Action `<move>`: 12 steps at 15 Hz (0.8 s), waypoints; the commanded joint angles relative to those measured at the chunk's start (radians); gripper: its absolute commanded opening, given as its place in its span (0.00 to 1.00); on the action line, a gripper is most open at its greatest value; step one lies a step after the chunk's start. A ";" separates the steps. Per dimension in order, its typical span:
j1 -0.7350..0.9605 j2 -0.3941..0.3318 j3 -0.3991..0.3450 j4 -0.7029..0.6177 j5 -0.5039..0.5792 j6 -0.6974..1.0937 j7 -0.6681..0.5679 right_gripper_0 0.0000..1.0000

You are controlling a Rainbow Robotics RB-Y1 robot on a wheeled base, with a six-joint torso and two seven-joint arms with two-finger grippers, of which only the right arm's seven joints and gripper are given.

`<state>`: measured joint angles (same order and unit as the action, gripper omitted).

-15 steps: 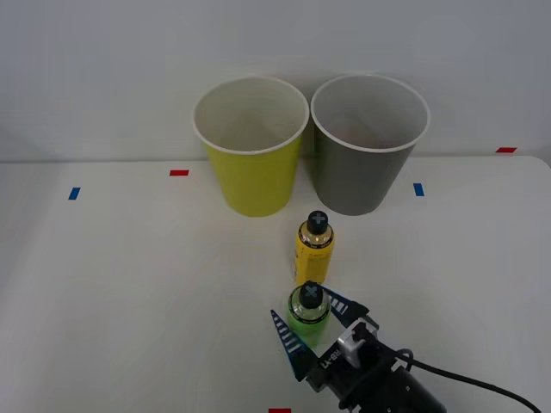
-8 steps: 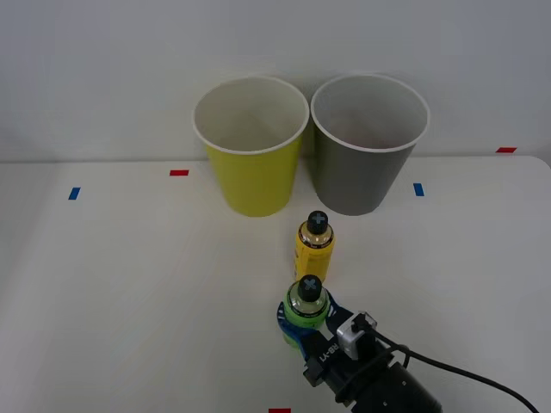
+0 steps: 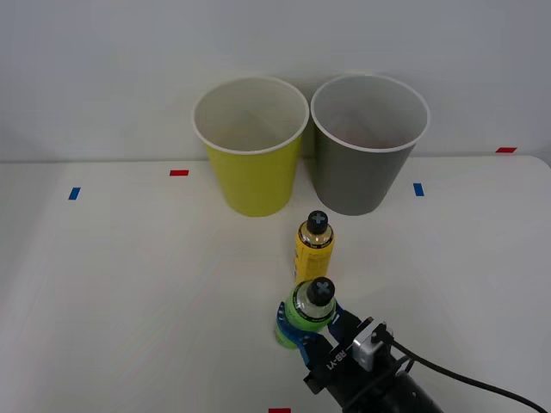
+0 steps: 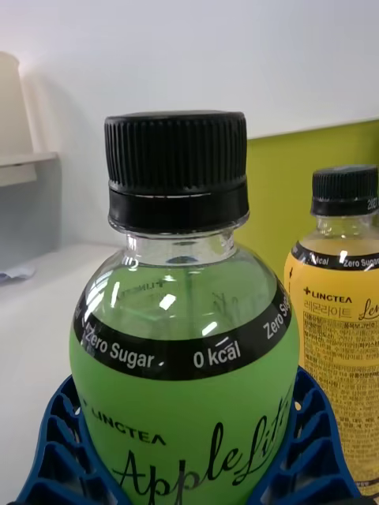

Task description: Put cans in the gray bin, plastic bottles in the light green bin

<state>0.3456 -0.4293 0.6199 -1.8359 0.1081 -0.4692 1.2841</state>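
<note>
- Since a second back your right gripper [image 3: 306, 331] went from wide open around the green bottle [image 3: 308, 311] to clamped on its body, and the bottle has shifted slightly and now leans a little.
- Nearest you on the table [image 3: 129, 284], the blue ribbed fingers [image 3: 288, 329] hug the bottle's lower half, one on each side. I can't tell whether its base has left the table.
- From your wrist cam the green bottle [image 4: 185, 331] sits right between the fingers [image 4: 59, 442], black cap up, with "Zero Sugar" and "0 kcal" on a black band round the shoulder.
- Just behind it stands a yellow bottle [image 3: 314, 249] with the same kind of black cross-marked cap, upright and free. From the wrist cam it [image 4: 343, 316] shows right beside the green one, a narrow gap between them.
- Farther back the two bins stand side by side near the wall, rims almost touching: green bin [image 3: 251, 151] on your left, gray bin [image 3: 366, 146] on your right. Both are upright, white inside.
- Little red and blue tape marks dot the table, like the red one [image 3: 179, 173] left of the green bin and the blue one [image 3: 418, 189] right of the gray bin.
</note>
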 commanded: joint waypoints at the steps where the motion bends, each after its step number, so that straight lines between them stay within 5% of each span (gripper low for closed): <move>1: 0.001 -0.002 0.014 -0.077 -0.051 -0.012 -0.009 0.00; 6: -0.037 0.009 0.072 -0.207 -0.160 0.020 -0.011 0.00; 12: -0.200 0.175 0.001 -0.473 -0.189 0.515 -0.058 0.00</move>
<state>0.2184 -0.3141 0.6538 -2.2631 -0.0679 -0.0386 1.2612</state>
